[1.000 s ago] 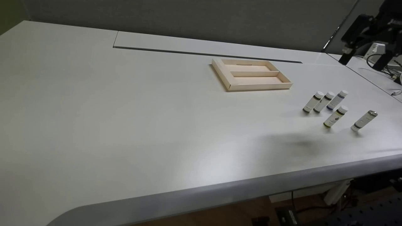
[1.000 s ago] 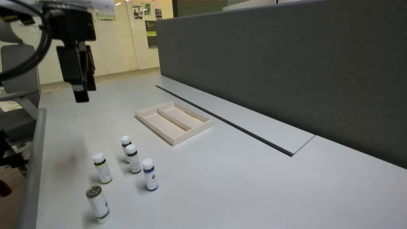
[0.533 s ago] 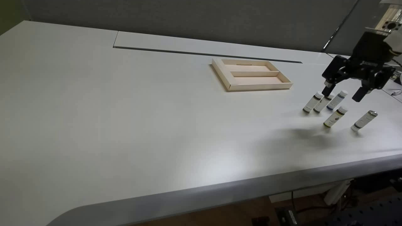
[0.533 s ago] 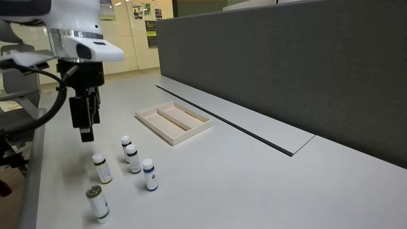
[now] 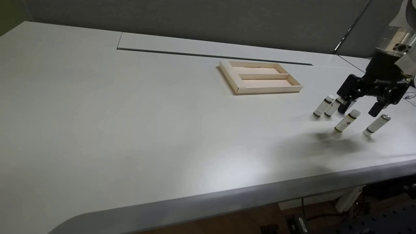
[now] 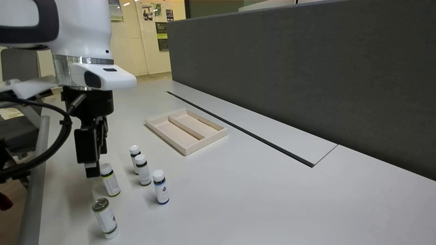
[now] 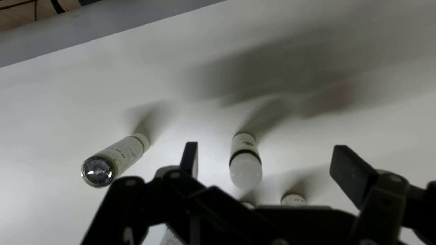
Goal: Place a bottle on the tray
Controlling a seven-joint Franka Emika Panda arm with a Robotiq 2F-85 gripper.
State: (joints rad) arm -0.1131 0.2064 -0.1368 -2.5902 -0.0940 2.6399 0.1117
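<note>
The tray (image 5: 269, 89) is light wood with a middle divider. It lies on the table in both exterior views (image 6: 207, 141). Several small white-labelled bottles stand apart from it. A white-capped bottle with a yellow ring (image 5: 346, 122) stands upright, also in an exterior view (image 6: 111, 183) and the wrist view (image 7: 244, 163). My gripper (image 5: 359, 110) is open and empty, low above the bottles. In the wrist view its fingers (image 7: 265, 160) lie either side of the yellow-ringed bottle, apart from it. A cap-down bottle (image 7: 119, 156) stands outside the fingers. The blue-ringed bottle (image 6: 161, 189) is partly hidden behind a finger in an exterior view.
Two more bottles (image 6: 143, 173) (image 6: 135, 158) stand close by the yellow-ringed one, towards the tray. The table's grey edge (image 5: 234, 195) runs near the bottles. A dark grey partition (image 6: 299, 75) borders the far side. A black cable (image 6: 51, 156) hangs from the arm.
My gripper has come down a long way from above towards the bottles, and stays open. The bottles and the tray have not moved.
</note>
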